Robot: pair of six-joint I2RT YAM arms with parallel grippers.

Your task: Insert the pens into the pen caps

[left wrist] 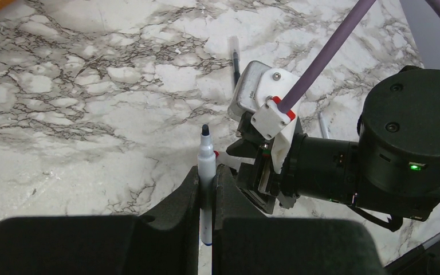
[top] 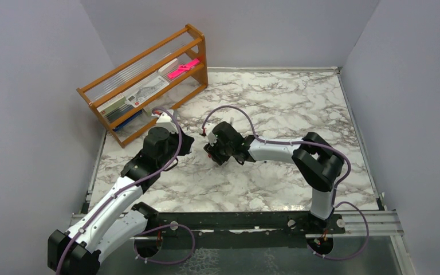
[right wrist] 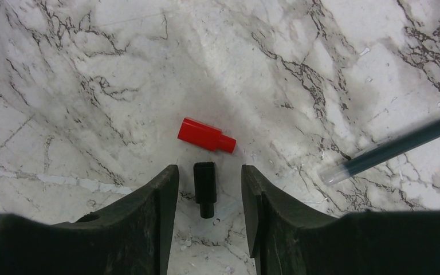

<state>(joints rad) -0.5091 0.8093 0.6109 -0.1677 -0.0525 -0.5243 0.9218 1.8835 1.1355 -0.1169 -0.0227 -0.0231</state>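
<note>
Your left gripper is clamped narrow on a white pen. The barrel runs lengthwise between the jaws. Its dark tip sticks out well past them and points out over the open table, and its back end shows low in the gap. The pen is off the table, carried only by that grip.

Your right gripper stands moderately wide and holds nothing. The black cap lies flat on the marble directly between its jaws, with bare table showing on both sides, so neither jaw touches it. The cap lies along the jaws, narrow end toward the camera and wide end toward the tips.

The red cap lies just beyond the jaw tips, near the black cap's far end but apart from it. It is slanted, with its narrow end to the right.

A clear pen with dark ink lies on the table off to the right, well outside the right jaw, slanting up and away.

From above, your two grippers face each other near the middle of the table, close together but not touching. A wooden rack sits at the far left corner.
</note>
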